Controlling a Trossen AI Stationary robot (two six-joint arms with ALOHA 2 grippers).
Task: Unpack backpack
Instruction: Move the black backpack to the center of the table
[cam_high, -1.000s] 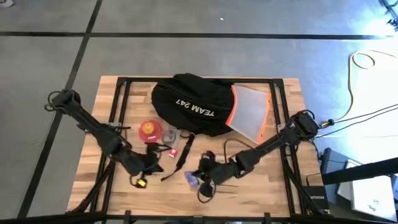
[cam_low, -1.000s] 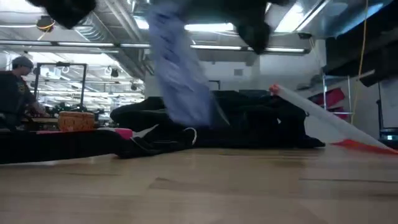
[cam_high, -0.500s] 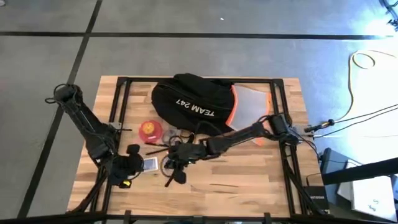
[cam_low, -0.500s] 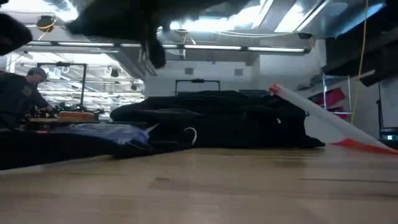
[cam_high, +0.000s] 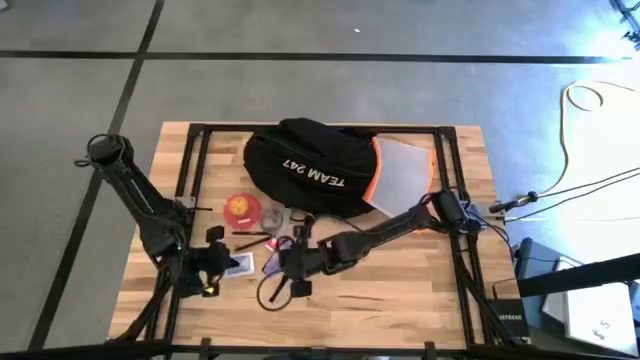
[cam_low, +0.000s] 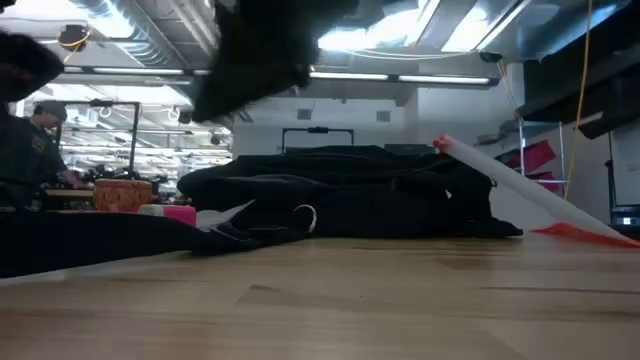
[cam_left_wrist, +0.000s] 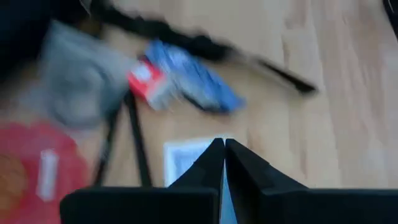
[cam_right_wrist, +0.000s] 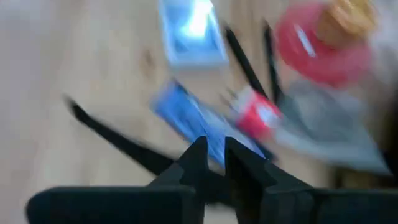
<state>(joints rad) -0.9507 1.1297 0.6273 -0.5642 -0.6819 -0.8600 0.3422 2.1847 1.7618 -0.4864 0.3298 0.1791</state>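
Note:
The black backpack (cam_high: 310, 165) with white lettering lies at the table's far middle, also seen in the low view (cam_low: 350, 190). In front of it lie a red round item (cam_high: 240, 208), a blue packet (cam_high: 271, 263), a small red-white item, and a white-blue card (cam_high: 240, 263). My left gripper (cam_left_wrist: 224, 144) is shut, with its tips at the card's near edge (cam_left_wrist: 183, 158). My right gripper (cam_right_wrist: 213, 142) hangs above the blue packet (cam_right_wrist: 186, 118) with its fingers nearly together. It holds nothing that I can see. My left gripper has its shut fingertips over the white-blue card's edge (cam_left_wrist: 186, 163), slanting down from the table's left. The fingers hide that spot, so I cannot tell whether they touch the card. The card lies flat on the table.
A white sheet with an orange border (cam_high: 405, 180) sticks out of the backpack's right side. A black strap (cam_high: 297, 245) runs from the backpack toward the near edge, and the black cord loop (cam_high: 270, 290) at the right gripper is its own cable. Bare wood lies at the near right.
My right gripper has swung from the near middle toward the table's left. The blue packet that hung from it now lies flat on the table beside the card. My left gripper has drawn back toward the left edge, uncovering the card.

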